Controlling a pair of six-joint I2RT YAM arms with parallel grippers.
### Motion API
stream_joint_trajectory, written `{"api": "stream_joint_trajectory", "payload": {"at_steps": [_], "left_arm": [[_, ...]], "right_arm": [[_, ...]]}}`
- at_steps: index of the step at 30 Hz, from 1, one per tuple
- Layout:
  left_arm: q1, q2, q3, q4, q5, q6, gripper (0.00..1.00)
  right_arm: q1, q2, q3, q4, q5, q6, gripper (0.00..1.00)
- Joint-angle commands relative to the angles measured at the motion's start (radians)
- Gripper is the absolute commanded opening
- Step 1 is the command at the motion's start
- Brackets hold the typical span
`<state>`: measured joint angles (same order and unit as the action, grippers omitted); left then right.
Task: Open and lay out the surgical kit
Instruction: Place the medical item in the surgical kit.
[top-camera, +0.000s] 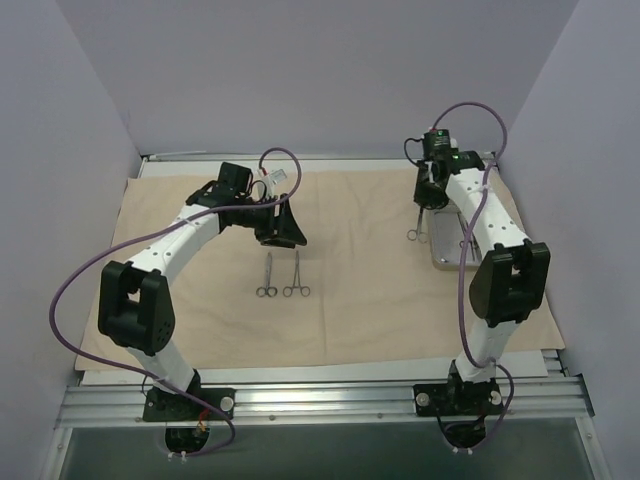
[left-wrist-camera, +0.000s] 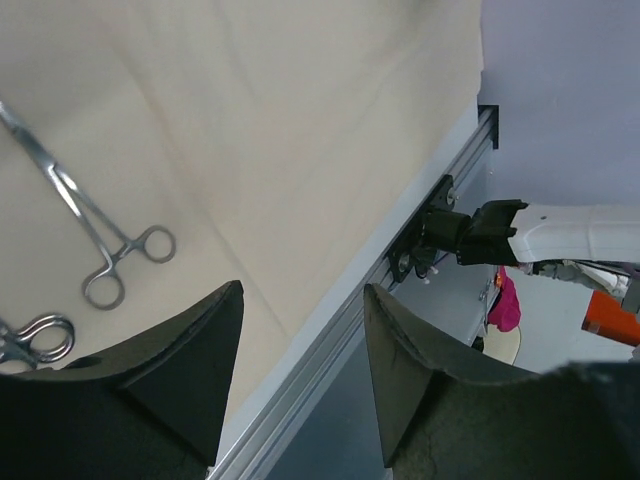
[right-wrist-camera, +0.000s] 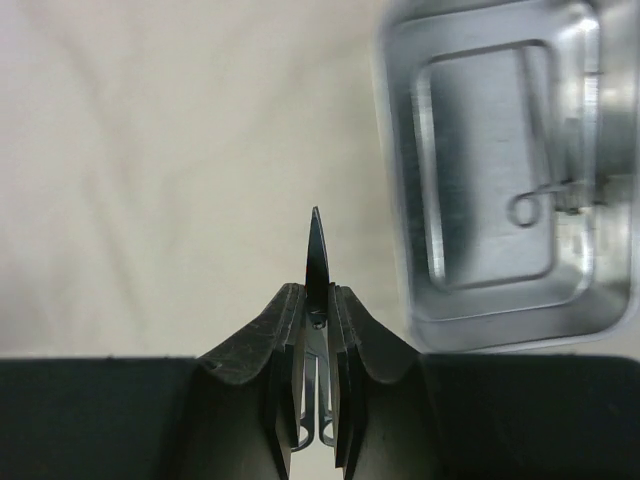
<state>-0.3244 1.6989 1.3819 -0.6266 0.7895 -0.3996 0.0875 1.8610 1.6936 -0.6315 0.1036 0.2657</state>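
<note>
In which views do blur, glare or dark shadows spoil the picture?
Top external: even light, only soft shadows on the beige cloth. Left wrist: forceps crisp, left gripper dark and featureless. Right wrist: steel tray blurred, with glare along its rim; the scissors in the right gripper look sharper.

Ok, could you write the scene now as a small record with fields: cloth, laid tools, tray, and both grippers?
cloth: spread flat, open
laid tools: two, ring-handled; left tool and right tool side by side mid-cloth, not touching
tray: on the cloth, beside the right gripper
left gripper: open, empty, above the cloth
right gripper: shut on a pointed tool, tip sticking out
</note>
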Motion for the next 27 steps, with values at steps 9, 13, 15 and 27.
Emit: {"api": "stream_joint_trajectory", "payload": {"at_steps": [9,13,15,27], "left_arm": [[-0.110,-0.071,-0.047,0.206,0.068,-0.068,0.61],[-0.130,-0.099,-0.078,0.229,0.056,-0.083,0.62],[-0.136,-0.108,-0.104,0.261,0.060,-0.100,0.62],[-0.182,-0.131,-0.182,0.435,0.077,-0.225,0.62]], "right_arm": [[0.389,-0.161,0.020,-0.022,-0.093,0.294,0.00],[0.471,-0.158,0.037,-0.028,-0.070,0.329,0.00],[0.498,-0.161,0.040,-0.027,-0.062,0.339,0.00],[0.548,-0.177,0.026,-0.019,-0.068,0.385,0.00]]}}
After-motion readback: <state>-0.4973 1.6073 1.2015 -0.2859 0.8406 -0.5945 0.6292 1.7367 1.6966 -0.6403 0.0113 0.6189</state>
